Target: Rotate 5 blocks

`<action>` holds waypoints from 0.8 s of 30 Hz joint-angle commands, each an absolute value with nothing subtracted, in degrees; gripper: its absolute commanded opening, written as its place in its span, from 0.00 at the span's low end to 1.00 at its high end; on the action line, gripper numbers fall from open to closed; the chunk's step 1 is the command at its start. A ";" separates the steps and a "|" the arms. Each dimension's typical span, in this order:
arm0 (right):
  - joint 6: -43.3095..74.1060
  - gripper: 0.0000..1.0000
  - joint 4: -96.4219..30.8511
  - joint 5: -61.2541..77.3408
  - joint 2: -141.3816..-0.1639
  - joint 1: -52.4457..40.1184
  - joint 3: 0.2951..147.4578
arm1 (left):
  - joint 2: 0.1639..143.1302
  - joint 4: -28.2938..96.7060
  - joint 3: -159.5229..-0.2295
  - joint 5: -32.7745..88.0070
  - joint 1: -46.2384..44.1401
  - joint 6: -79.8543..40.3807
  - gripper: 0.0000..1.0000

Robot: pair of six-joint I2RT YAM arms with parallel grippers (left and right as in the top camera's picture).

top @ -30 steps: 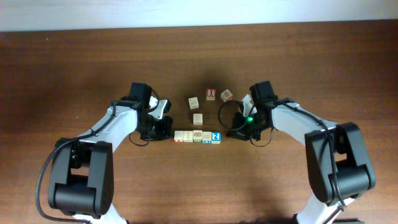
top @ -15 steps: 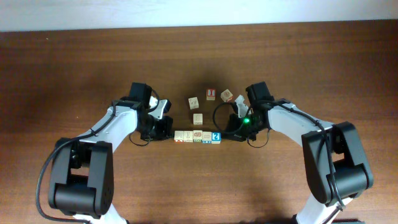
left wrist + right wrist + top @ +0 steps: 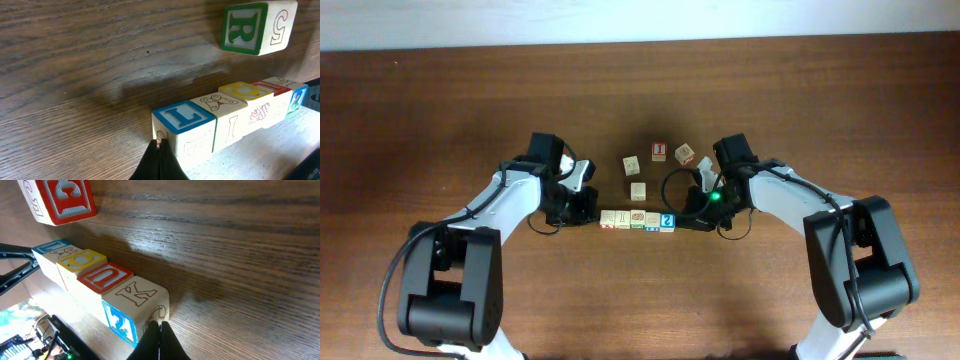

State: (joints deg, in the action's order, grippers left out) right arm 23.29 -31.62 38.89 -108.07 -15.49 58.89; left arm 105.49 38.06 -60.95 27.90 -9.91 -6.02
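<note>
The left gripper [image 3: 159, 157] is squeezed shut with nothing in it. Its two tips make one thin point. That point sits at the left end of the row of blocks [image 3: 638, 218], right by the L block [image 3: 182, 117]. I cannot tell if it really touches.

The row has five blocks, side by side and touching, on the brown table [image 3: 470, 100]. It runs straight across from left to right, between the two arms. After the L block come the butterfly block [image 3: 223, 101], the yellow O block [image 3: 244, 90] and the red U block [image 3: 105, 277]. Last is the K block [image 3: 137, 292], which has a blue mark on another side. A green R block [image 3: 244, 27] sits alone, near the row but apart from it.

The right gripper [image 3: 161, 339] is pinched shut too and holds nothing. Its point sits just beside the end face of the K block.

I think an end block gets turned next. The left arm is nearer the L block, and the right arm is nearer the K block. A push straight along the row would likely shove all five together. So a tip probably needs to push sideways on a corner.
</note>
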 commanded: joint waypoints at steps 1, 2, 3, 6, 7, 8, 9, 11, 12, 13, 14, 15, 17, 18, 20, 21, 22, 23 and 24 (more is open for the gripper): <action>23.42 0.04 -31.68 38.59 -109.12 -16.12 58.83 | 106.19 38.02 -60.40 29.23 -10.13 -4.89 0.00; 23.42 0.04 -31.68 38.59 -109.12 -16.12 58.83 | 106.19 37.98 -60.40 29.39 -10.13 -4.89 0.00; 23.42 0.04 -31.68 38.63 -109.12 -16.12 58.83 | 106.19 37.98 -60.40 29.39 -10.13 -4.89 0.00; 22.74 0.04 -30.74 39.59 -109.12 -16.12 58.85 | 106.19 37.91 -60.40 30.33 -10.13 -4.89 0.00; 21.91 0.04 -30.65 40.36 -109.12 -16.12 59.02 | 106.17 37.95 -60.40 30.94 -10.13 -4.89 0.00; 21.41 0.04 -30.65 40.80 -109.12 -16.12 59.20 | 106.19 37.95 -60.40 31.09 -10.13 -4.89 0.00; 21.39 0.04 -30.63 40.80 -109.12 -16.12 59.20 | 106.19 37.93 -60.40 31.09 -10.13 -4.86 0.00; 21.21 0.04 -30.63 40.97 -109.12 -16.12 59.20 | 106.19 37.95 -60.40 31.09 -10.13 -4.86 0.00; 21.21 0.04 -30.61 40.99 -109.10 -16.12 59.20 | 106.19 37.93 -60.40 31.09 -10.13 -4.86 0.00; 21.10 0.04 -30.59 41.17 -109.06 -16.12 59.22 | 106.17 37.93 -60.40 31.09 -10.13 -4.86 0.00; 19.88 0.04 -30.57 41.98 -109.01 -16.12 59.29 | 106.19 37.93 -60.40 31.09 -10.13 -4.86 0.00; 19.73 0.04 -30.65 42.09 -109.01 -16.12 59.51 | 106.19 37.93 -60.40 31.09 -10.13 -4.86 0.00; 19.73 0.04 -30.74 42.11 -108.95 -16.12 59.81 | 106.19 37.93 -60.40 31.09 -10.13 -4.86 0.00; 19.70 0.04 -31.00 42.09 -108.60 -16.12 59.86 | 106.19 37.93 -60.40 31.09 -10.13 -4.86 0.00; 19.22 0.04 -31.20 42.04 -107.72 -16.14 59.86 | 106.19 37.93 -60.40 31.09 -10.13 -4.84 0.00; 18.87 0.04 -31.27 42.02 -107.15 -16.25 59.86 | 106.19 37.95 -60.40 31.09 -10.13 -4.86 0.00; 18.85 0.04 -31.24 42.00 -106.78 -16.51 59.86 | 106.19 37.93 -60.40 31.09 -10.13 -4.86 0.00; 18.87 0.04 -31.20 42.00 -106.56 -16.95 59.92 | 106.19 37.93 -60.40 31.09 -10.13 -4.86 0.00; 18.87 0.04 -31.18 42.02 -106.52 -17.50 60.10 | 106.19 37.91 -60.40 31.09 -10.13 -4.86 0.00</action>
State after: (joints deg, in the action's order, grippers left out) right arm 19.88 -31.31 39.13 -108.07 -15.59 58.92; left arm 105.49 38.06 -60.95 28.29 -9.89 -6.02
